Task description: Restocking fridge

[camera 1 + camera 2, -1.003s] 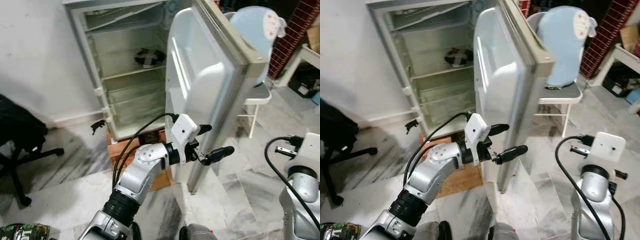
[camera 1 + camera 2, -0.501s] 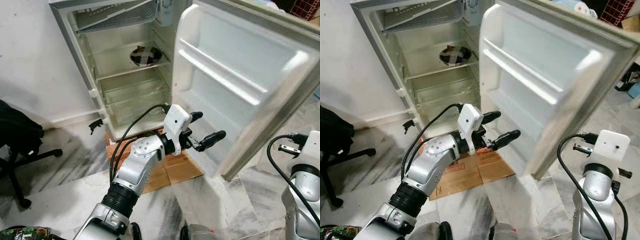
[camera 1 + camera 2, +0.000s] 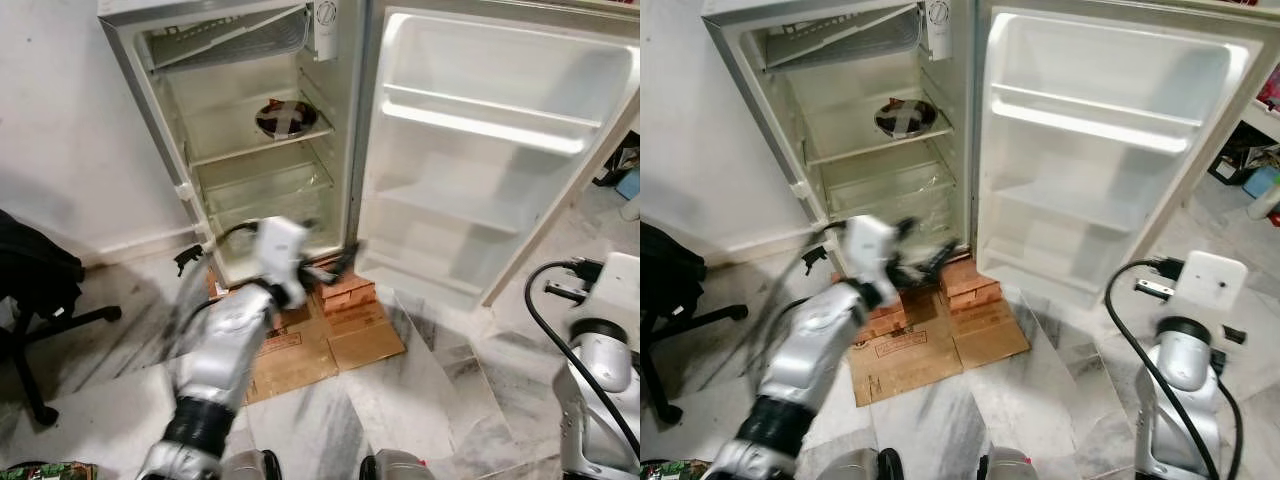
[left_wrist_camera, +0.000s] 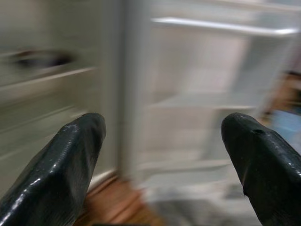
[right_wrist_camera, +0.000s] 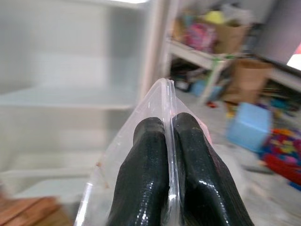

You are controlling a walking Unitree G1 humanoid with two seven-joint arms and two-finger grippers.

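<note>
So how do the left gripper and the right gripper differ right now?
The left gripper is open and holds nothing; the right gripper is shut on a clear plastic bag. The left gripper is stretched toward the open fridge and blurred by motion, the right gripper looks steady. Both have two black fingers.

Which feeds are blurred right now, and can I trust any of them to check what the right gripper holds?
Left and right eye views: the left arm is motion-smeared, while the fridge and its door stay sharp. Left wrist view: background streaked, the black fingers fairly crisp and apart. Right wrist view: background soft, but the right gripper is sharp, clamped on a clear plastic bag.
</note>
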